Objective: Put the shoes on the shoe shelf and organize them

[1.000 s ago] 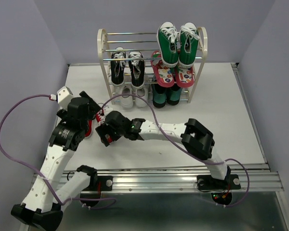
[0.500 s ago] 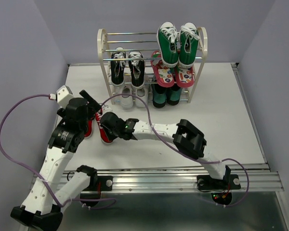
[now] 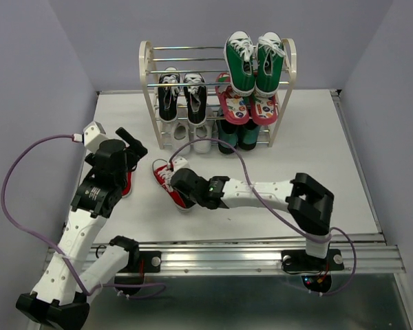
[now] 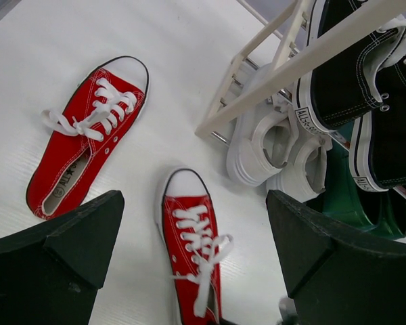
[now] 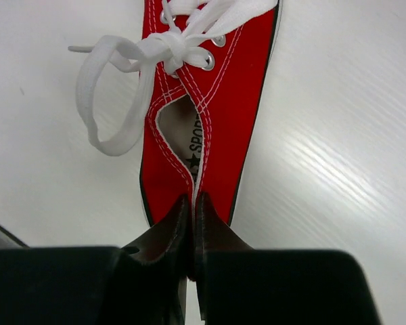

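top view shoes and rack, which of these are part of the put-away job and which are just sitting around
Part of the job:
- red sneaker mid-table
- red sneaker by the left arm
- shoe shelf

Just sitting there:
- black sneakers
- white sneakers
- green high-tops
- pink flip-flops
- dark green pair on the bottom tier
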{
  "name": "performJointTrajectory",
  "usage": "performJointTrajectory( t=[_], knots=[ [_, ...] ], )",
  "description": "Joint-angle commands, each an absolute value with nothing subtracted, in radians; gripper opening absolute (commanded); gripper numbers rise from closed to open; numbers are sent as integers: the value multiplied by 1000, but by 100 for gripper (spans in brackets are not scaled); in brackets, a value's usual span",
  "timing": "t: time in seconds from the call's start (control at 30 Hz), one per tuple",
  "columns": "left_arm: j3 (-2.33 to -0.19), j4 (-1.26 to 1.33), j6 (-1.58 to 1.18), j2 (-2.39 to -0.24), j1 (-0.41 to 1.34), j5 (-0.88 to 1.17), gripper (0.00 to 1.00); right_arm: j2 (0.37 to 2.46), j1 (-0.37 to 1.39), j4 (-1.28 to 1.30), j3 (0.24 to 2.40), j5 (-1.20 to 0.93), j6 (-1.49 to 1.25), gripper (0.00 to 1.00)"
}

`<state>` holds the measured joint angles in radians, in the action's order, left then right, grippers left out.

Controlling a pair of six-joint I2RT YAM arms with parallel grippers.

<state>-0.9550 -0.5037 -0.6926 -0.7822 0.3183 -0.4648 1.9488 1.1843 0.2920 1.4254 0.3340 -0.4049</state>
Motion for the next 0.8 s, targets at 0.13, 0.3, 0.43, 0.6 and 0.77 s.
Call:
performJointTrajectory(
  t=[0.13, 0.3, 0.43, 0.6, 0.77],
  knots=[
    [-931, -443, -703, -778, 314, -445, 99, 1443, 1187, 258, 1220, 436, -198, 1],
    [-923, -443, -710, -793, 313, -440, 99, 1287, 1187, 288, 1226, 446, -160, 1],
    [-934, -442, -718, -822, 313, -411, 99, 1233, 1187, 327, 1285, 472, -123, 1],
    [-927, -431, -729, -825, 313, -420, 99, 1216, 1187, 368, 1434, 553, -81, 1],
    [-916, -416, -718, -831, 311, -411, 99, 1278, 1187, 379, 1606, 670, -20, 1]
  ],
)
